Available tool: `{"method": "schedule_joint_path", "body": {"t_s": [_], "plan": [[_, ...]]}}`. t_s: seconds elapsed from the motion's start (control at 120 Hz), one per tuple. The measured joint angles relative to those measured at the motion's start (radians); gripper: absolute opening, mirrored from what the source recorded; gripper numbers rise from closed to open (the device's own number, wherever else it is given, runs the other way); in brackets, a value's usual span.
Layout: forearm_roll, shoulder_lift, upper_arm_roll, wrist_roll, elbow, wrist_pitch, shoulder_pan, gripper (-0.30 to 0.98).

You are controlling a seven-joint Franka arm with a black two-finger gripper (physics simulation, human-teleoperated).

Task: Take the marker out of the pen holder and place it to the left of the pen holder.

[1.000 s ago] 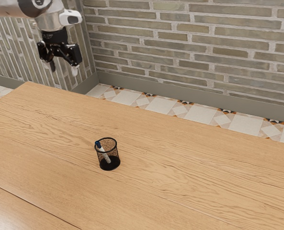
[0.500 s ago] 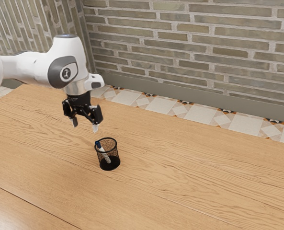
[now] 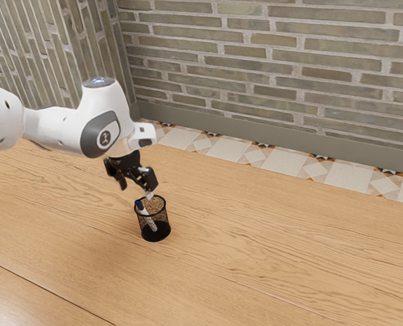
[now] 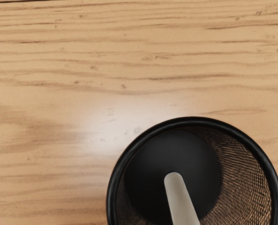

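In the exterior view, going left to right, the white arm (image 3: 51, 129) comes first. Next is the marker (image 3: 147, 216), below the gripper (image 3: 136, 189). It is in the black cup (image 3: 155, 236), tipped over, with its blue top by the rim on the exterior view's left. The cup's net side goes around it and is in the way at the sides. The table (image 3: 289, 238) is under the cup and gripper, and the brick wall (image 3: 276, 68) is behind them.

In the wrist view, the marker's pale end is over the cup's black floor.

The gripper's fingers are wide apart, with air between them. The finger on the exterior view's right has its tip near the cup's back rim; I can't tell if they touch.
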Motion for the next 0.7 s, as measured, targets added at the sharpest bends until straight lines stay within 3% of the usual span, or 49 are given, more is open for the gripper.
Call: {"method": "schedule_joint_path", "body": {"t_s": [0.542,0.7], "plan": [[-0.018,-0.078,0.006,0.051,-0.121,0.025,-0.032,0.67],[-0.017,-0.07,0.006,0.059,-0.121,0.033,-0.033,0.58]]}}
